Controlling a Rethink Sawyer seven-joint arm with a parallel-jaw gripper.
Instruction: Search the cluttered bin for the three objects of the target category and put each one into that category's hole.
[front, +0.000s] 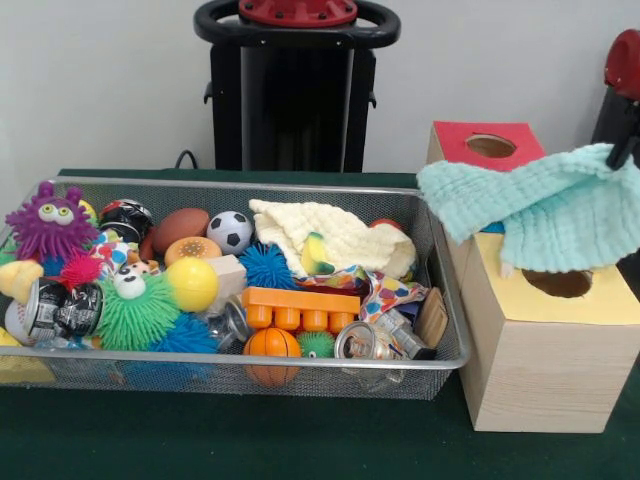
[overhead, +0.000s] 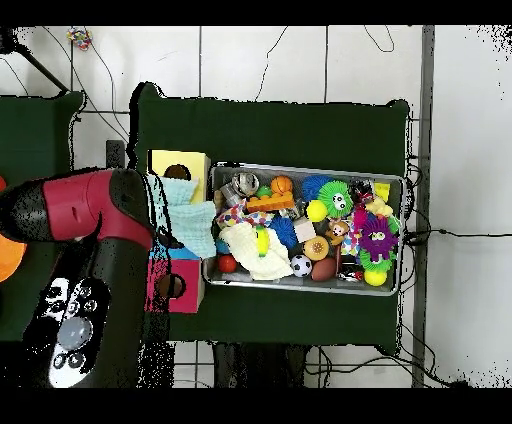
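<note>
The wire mesh bin (front: 250, 358) holds a clutter of toys, cans and cloths. A mint-green cloth (front: 540, 205) hangs in the air over the boxes, just above the yellow-panelled box's round hole (front: 557, 283). Its right end is held up by my gripper (front: 622, 152), which shows only as a black tip at the right edge. In the overhead view the mint cloth (overhead: 190, 215) drapes beside my red arm (overhead: 90, 205), which hides the gripper. A cream cloth (front: 340, 235) and a white polka-dot cloth (front: 385, 290) lie in the bin's right part.
The red-panelled box (front: 470, 135) with its smaller hole (front: 490, 146) stands behind. The blue box (overhead: 185, 253) between them is mostly covered by the cloth. Spiky rubber toys (front: 135, 310), balls, an orange brick (front: 300, 305) and cans fill the bin. The robot pedestal (front: 295, 90) stands behind it.
</note>
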